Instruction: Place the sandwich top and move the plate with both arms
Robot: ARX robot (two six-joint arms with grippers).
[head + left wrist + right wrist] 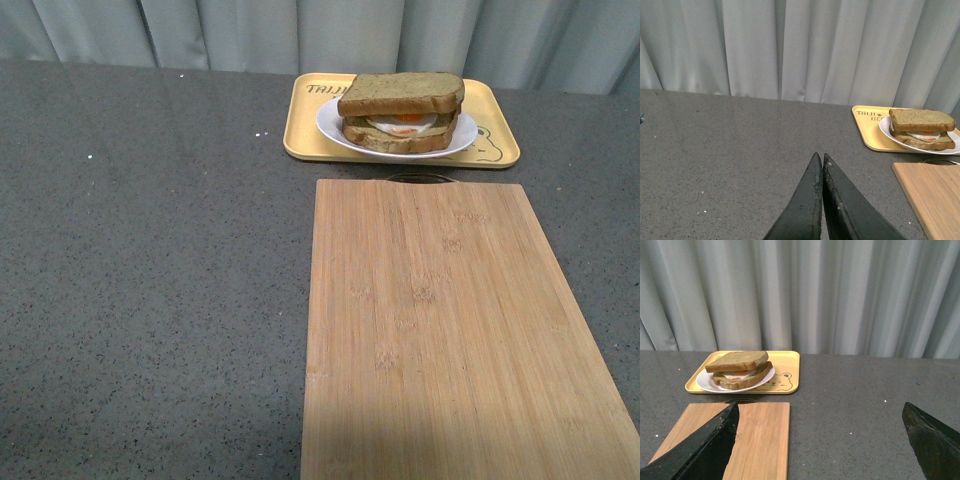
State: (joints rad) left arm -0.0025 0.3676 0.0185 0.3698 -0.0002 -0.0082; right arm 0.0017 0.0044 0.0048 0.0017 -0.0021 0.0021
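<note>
The sandwich top [402, 92], a brown speckled bread slice, lies on the fried egg and lower slice on the white plate [335, 130]. The plate stands on the yellow tray at the back. It also shows in the left wrist view [921, 119] and the right wrist view [737, 360]. Neither arm shows in the front view. My left gripper [820, 158] is shut and empty above the grey table, well left of the tray. My right gripper [820, 407] is open and empty, back from the tray beside the wooden board.
A yellow tray [305, 125] with a bear drawing holds the plate. A large wooden cutting board [440, 330] lies in front of it, also seen in the right wrist view [760, 435]. A grey speckled table [150, 280] and grey curtains [790, 45] lie behind.
</note>
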